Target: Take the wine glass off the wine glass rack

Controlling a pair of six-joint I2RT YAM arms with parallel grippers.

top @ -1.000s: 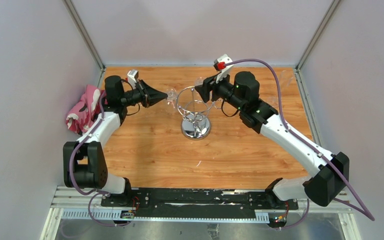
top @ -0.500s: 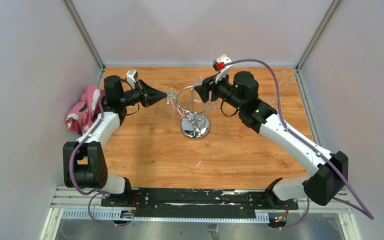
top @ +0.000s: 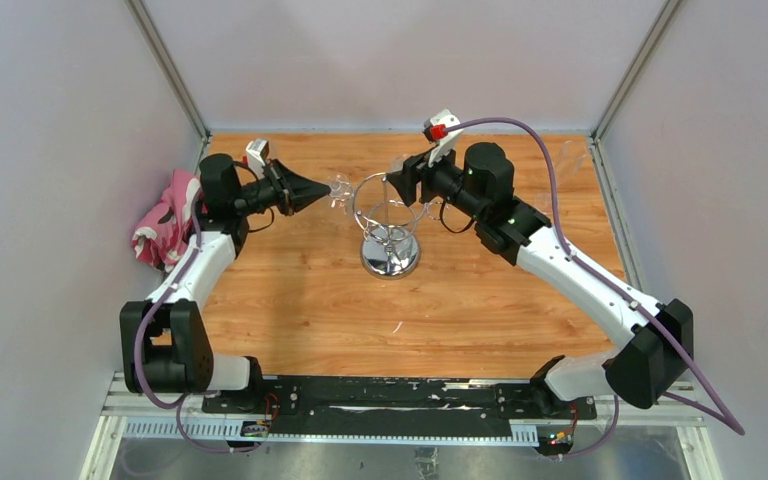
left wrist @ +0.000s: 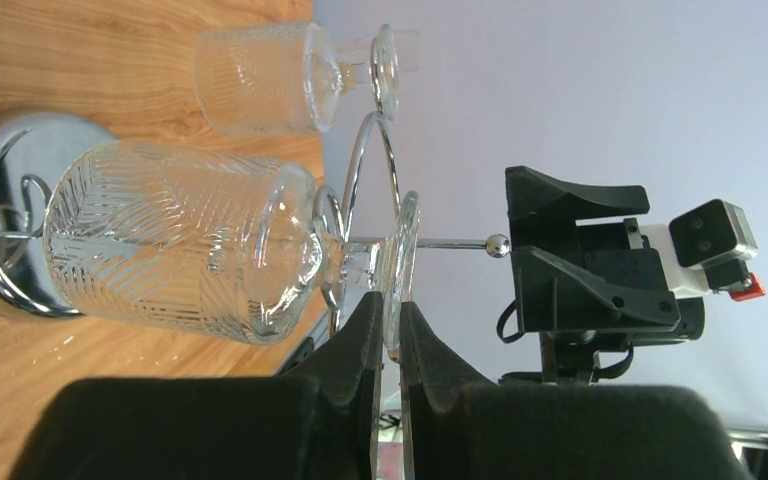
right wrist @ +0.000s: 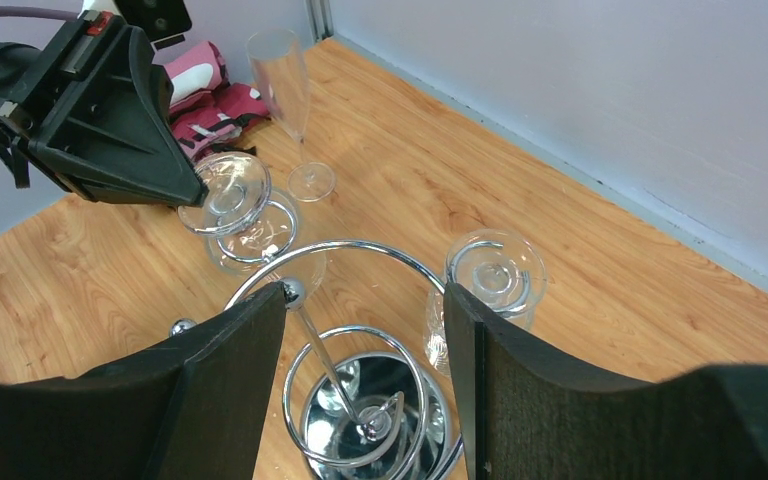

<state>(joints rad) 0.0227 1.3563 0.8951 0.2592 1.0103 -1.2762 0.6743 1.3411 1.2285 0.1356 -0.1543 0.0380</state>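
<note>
**Two pincers at the rack, one glass caught by its foot**

Two arms are reaching in from opposite sides toward the wine glass rack, which is standing near the middle of the wooden worktop.

The left pincer is clenching the thin round foot of the wine glass, its two black fingers pressing on either face of the foot's rim. The wine glass is hanging upside down on the rack's left side, bowl toward the mirrored base. Its stem is sitting in one of the small outer wire loops, and its foot is lying just above that loop. The ribbed bowl is showing clearly in the left wrist view, just beside the chrome dome.

The right pincer is hovering at the top of the rack with its fingers spread wide, gripping nothing. The ball-tipped central post and the large wire ring are showing between them in the right wrist view.

A second glass, also inverted, is hanging in another loop on the far side of the rack, apart from the first. A tall flute is standing upright on the worktop beyond the left pincer. A pink cloth is lying bunched against the left wall, behind the left arm.
</note>
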